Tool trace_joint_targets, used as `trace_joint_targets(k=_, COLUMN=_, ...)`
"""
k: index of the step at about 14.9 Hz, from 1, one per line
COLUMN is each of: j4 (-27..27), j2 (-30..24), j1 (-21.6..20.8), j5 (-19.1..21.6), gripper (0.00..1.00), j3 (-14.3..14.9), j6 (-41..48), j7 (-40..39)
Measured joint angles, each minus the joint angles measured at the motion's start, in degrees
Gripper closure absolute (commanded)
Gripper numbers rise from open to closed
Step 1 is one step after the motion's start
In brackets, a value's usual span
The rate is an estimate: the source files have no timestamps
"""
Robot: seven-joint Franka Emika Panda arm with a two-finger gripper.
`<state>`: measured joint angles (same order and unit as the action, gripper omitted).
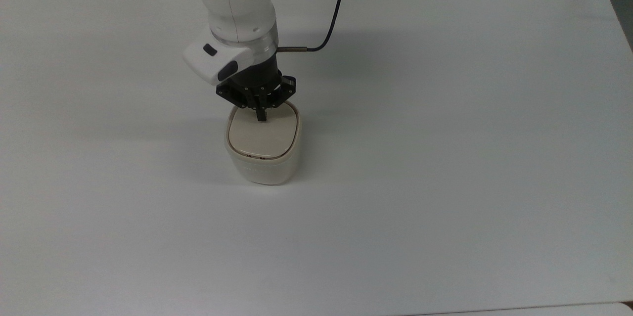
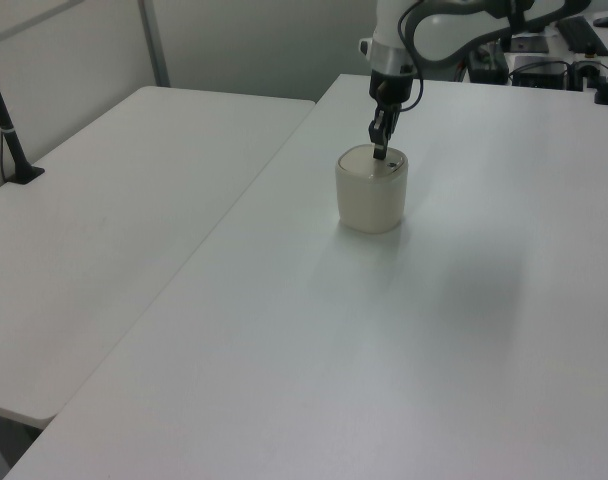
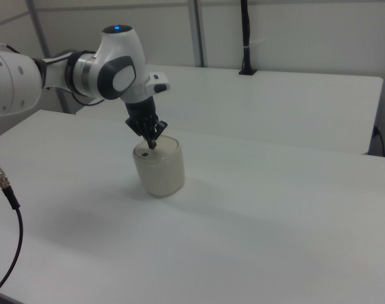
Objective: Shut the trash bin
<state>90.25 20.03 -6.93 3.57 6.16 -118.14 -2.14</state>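
- The small cream-white plastic trash bin, with a rounded-square body, stands upright on the white matte table, left of centre in the top view.
- Its flat beige lid lies level in the rim, with a thin dark gap line showing along the edge in the top view.
- A small dark mark sits on the lid in the right view, near the right view's left edge of the lid.
- The black two-finger gripper points straight down over the far part of the lid, its fingers drawn together into one narrow tip.
- The tip is at the lid surface or just above it; contact cannot be told.
- The white arm rises from the gripper toward the top view's upper edge.
- A thin dark cable loops off the wrist to the top view's right.
- A second white table stands alongside, at the left view's left.
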Motion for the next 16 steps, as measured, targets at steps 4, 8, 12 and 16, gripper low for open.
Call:
trace_joint_targets(k=4, j4=0.02, j2=-8.05, j1=0.38, j5=0.0, gripper=0.0, j3=0.57, j6=12.69, j7=0.0)
trace_joint_targets(k=8, j4=3.21, j2=-15.68, j1=0.56, j5=-0.08, gripper=0.0, j3=0.57, j6=20.14, j7=0.02)
trace_joint_targets(k=12, j4=6.21, j2=-19.37, j1=0.88, j5=-0.11, gripper=0.0, j3=0.63, j6=20.63, j7=0.67)
trace_joint_targets(k=16, j4=6.95, j2=-20.67, j1=1.58, j5=-0.12, gripper=0.0, j3=0.69, j6=23.07, j7=1.12)
